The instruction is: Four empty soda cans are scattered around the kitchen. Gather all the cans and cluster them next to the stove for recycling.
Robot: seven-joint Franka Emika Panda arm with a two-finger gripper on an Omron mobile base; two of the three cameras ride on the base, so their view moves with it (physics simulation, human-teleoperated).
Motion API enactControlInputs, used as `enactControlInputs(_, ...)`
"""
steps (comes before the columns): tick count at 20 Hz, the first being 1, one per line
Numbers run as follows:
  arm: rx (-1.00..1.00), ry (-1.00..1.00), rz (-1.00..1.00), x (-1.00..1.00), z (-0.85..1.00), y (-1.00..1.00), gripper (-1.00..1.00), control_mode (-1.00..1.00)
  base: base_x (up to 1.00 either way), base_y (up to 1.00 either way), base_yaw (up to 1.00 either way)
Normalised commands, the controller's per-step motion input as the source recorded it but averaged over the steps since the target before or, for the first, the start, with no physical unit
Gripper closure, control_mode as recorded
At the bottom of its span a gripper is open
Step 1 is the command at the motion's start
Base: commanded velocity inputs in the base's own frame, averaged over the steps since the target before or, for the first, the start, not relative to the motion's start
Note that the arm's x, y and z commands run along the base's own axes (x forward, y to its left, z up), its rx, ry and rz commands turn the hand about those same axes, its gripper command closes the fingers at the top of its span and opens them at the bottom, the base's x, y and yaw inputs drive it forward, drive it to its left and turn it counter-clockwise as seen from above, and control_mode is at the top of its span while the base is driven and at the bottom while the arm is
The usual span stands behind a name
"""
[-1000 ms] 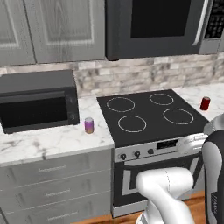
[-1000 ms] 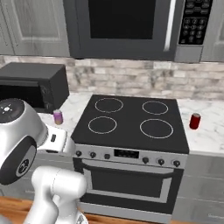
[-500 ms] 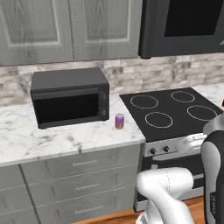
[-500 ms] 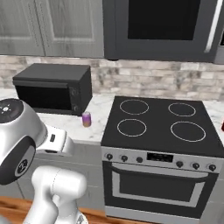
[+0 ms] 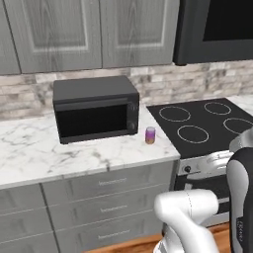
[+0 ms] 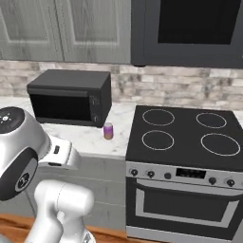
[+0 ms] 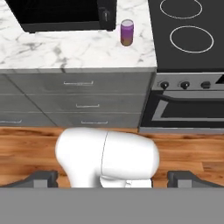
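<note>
The pink-purple soda can [image 7: 127, 32] stands upright on the marble counter [image 5: 74, 155], near its front edge and close to the corner where it meets the stove [image 6: 185, 142], just past the black microwave's [image 5: 95, 107] right end. Being empty, it should be very light, thin-walled and easy to dent or tip, I'd say; a gentle squeeze across the mid-body looks safest. The gripper [image 7: 113, 177] hangs over the wood floor [image 7: 35, 144], well short of the can, jaws spread wide and empty.

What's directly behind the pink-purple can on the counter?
Behind the pink-purple can are bare counter and the brick backsplash; the black microwave, door shut, is to the left, set apart from the can. The counter and wall behind the microwave are covered by it.
</note>
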Motion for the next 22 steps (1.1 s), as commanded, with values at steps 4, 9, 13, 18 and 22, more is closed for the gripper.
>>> enactControlInputs(4,0.00,0.00,0.00,0.00,0.00,0.00,-1.00,1.00,0.42,0.03,0.00)
enactControlInputs(9,0.00,0.00,0.00,0.00,0.00,0.00,-1.00,1.00,0.54,0.06,0.00)
enactControlInputs(13,0.00,0.00,0.00,0.00,0.00,0.00,-1.00,1.00,0.39,0.16,0.00)
enactControlInputs(18,0.00,0.00,0.00,0.00,0.00,0.00,-1.00,1.00,0.07,0.06,0.00)
enactControlInputs(22,0.00,0.00,0.00,0.01,0.00,0.01,-1.00,-1.00,0.00,0.01,0.00)
